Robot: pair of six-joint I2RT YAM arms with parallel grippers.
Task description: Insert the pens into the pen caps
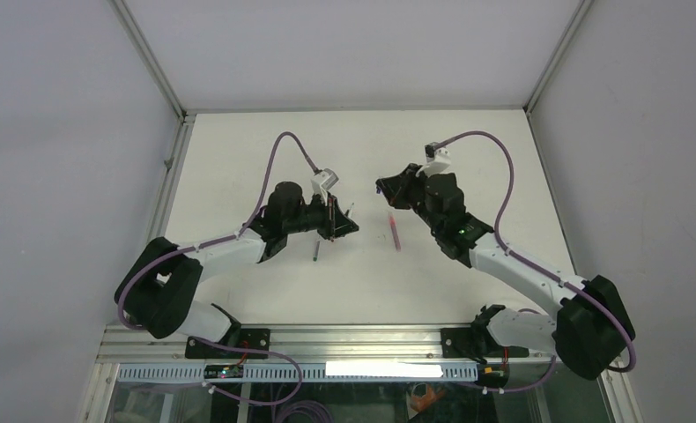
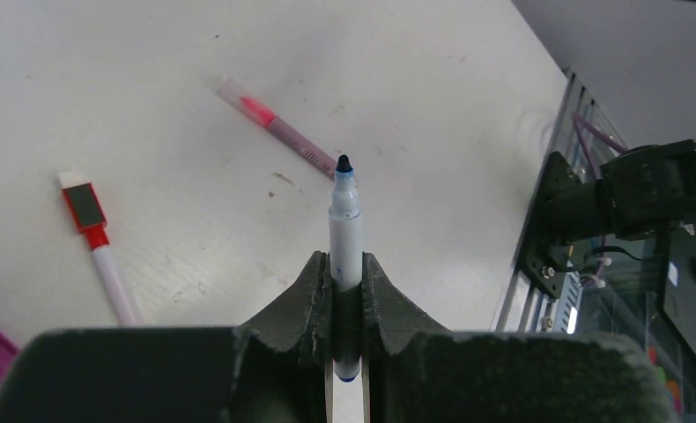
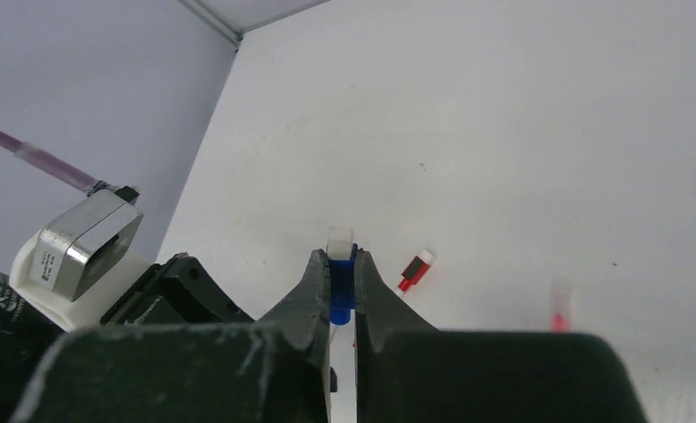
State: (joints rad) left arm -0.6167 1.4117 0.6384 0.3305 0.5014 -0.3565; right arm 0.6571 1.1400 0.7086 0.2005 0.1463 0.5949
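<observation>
Left jaws: clamped on blue pen (image 2: 345,225)
Right jaws: clamped on blue cap (image 3: 341,291)
Table (image 2: 151,106): white; pink pen (image 2: 274,130) laid flat

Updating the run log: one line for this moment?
left gripper: shut on blue pen | right gripper: shut on blue cap | pen not yet in cap

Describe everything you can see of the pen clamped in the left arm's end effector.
The pen is a slim stick with a white, plastic-looking barrel, a blue collar and a dark blue rounded tip, uncapped. A blue end plug shows at its rear. It points straight out along the left end effector, whose two dark fingers press its barrel from both sides. Nothing else appears to touch it; it seems held above the table.
</observation>
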